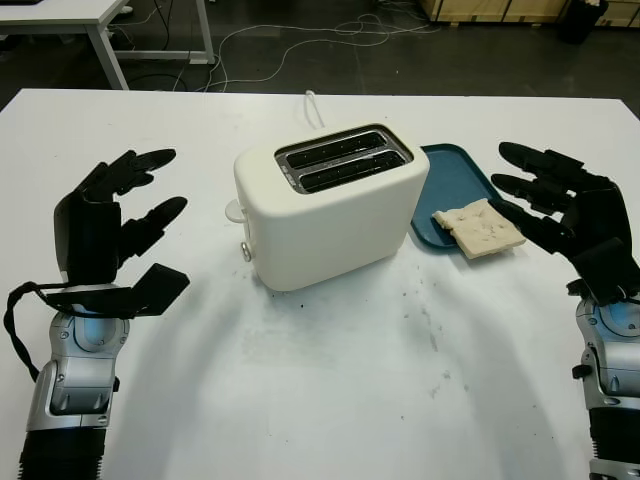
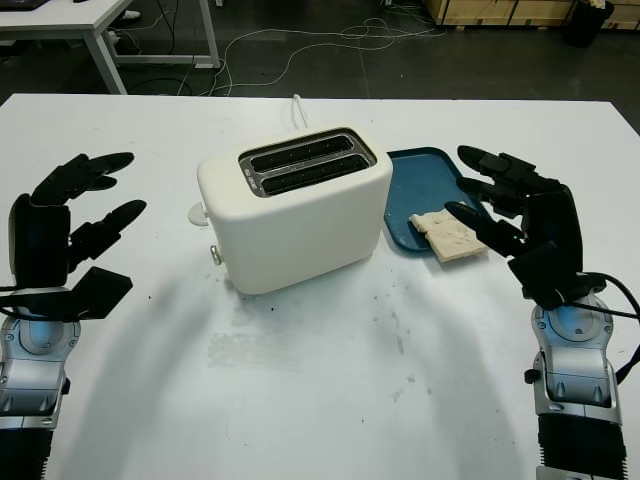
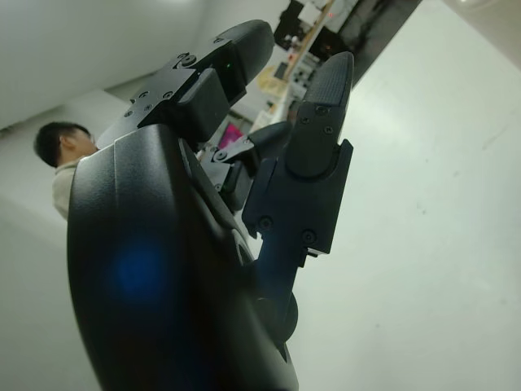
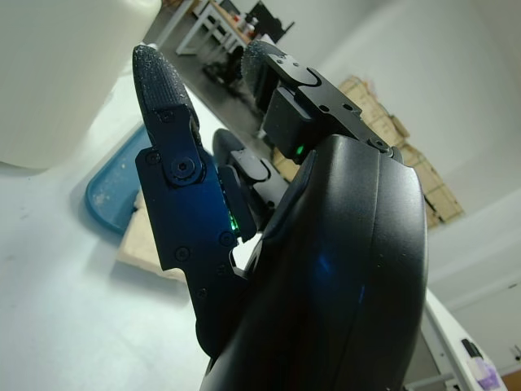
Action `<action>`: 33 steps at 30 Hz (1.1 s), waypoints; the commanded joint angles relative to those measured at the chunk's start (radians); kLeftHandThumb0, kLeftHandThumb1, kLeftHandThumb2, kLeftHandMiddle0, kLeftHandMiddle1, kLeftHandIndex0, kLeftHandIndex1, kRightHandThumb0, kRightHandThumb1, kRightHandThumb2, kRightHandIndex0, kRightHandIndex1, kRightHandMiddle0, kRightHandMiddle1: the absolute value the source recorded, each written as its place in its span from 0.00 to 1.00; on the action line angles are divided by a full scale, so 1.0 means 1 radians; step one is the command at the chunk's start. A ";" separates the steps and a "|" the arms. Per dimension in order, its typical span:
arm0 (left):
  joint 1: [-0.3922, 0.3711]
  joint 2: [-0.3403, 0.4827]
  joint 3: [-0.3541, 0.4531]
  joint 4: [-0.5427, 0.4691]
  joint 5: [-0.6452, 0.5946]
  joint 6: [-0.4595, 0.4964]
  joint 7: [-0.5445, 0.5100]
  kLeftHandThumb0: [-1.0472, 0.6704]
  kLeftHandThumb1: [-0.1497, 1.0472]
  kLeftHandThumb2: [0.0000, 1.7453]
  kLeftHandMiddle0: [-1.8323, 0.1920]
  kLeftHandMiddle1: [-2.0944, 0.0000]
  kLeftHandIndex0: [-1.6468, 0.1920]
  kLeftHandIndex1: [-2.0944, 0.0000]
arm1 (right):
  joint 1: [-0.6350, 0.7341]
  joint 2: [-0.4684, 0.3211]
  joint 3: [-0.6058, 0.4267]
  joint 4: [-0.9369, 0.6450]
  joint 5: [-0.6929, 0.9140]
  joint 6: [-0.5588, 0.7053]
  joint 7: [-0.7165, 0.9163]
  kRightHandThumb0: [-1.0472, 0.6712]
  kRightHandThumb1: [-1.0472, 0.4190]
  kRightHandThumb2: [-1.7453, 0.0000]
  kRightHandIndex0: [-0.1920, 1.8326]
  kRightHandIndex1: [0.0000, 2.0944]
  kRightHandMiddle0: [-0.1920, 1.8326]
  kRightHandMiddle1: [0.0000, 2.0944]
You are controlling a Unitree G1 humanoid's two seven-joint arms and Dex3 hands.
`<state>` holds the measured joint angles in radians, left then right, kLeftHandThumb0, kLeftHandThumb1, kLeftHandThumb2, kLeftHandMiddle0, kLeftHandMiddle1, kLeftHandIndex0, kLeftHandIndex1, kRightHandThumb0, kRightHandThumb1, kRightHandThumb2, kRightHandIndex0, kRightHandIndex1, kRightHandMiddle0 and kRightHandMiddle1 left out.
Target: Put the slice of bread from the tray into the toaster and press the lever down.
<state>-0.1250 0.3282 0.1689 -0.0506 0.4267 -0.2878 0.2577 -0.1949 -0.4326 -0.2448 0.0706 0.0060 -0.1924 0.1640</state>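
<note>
We note a white bench (image 1: 330, 390), matt and faintly speckled with dark marks, with dark floor and loose white cables (image 1: 300, 45) beyond its far edge. At its centre stands the cream toaster (image 1: 330, 215), smooth and round-cornered, its long axis running left to right and turned slightly away on the right; two dark slots (image 1: 343, 159) face upward. Its lever (image 1: 235, 211) projects from the left end. Close to its right side lies a dark blue tray (image 1: 455, 180), flat with rounded corners. The slice of bread (image 1: 479, 228) lies flat on the tray's near right corner, pale and pitted, overhanging the rim. The right hand (image 1: 560, 205) hovers just right of the bread, fingers extended, holding nothing. The left hand (image 1: 115, 235) sits well left of the toaster, open and empty.
</note>
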 commanded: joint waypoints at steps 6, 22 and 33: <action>0.002 -0.004 -0.007 -0.018 -0.003 0.009 -0.005 0.38 0.89 0.00 0.60 0.62 0.49 0.88 | 0.002 -0.002 0.000 -0.004 -0.004 -0.012 -0.002 0.29 0.14 1.00 0.52 0.00 0.47 0.00; 0.005 -0.006 -0.010 -0.013 0.000 0.000 -0.003 0.39 0.89 0.00 0.61 0.62 0.47 0.90 | 0.087 -0.264 0.136 0.092 -0.709 -0.141 -0.335 0.33 0.13 0.99 0.41 0.00 0.39 0.00; 0.012 -0.004 -0.006 -0.022 -0.006 0.007 -0.009 0.39 0.89 0.00 0.61 0.61 0.47 0.92 | 0.003 -0.335 0.306 0.330 -0.875 -0.092 -0.436 0.30 0.15 1.00 0.32 0.00 0.33 0.00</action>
<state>-0.1189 0.3239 0.1648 -0.0596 0.4254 -0.2805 0.2481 -0.1706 -0.7536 0.0497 0.3811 -0.8676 -0.2893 -0.2553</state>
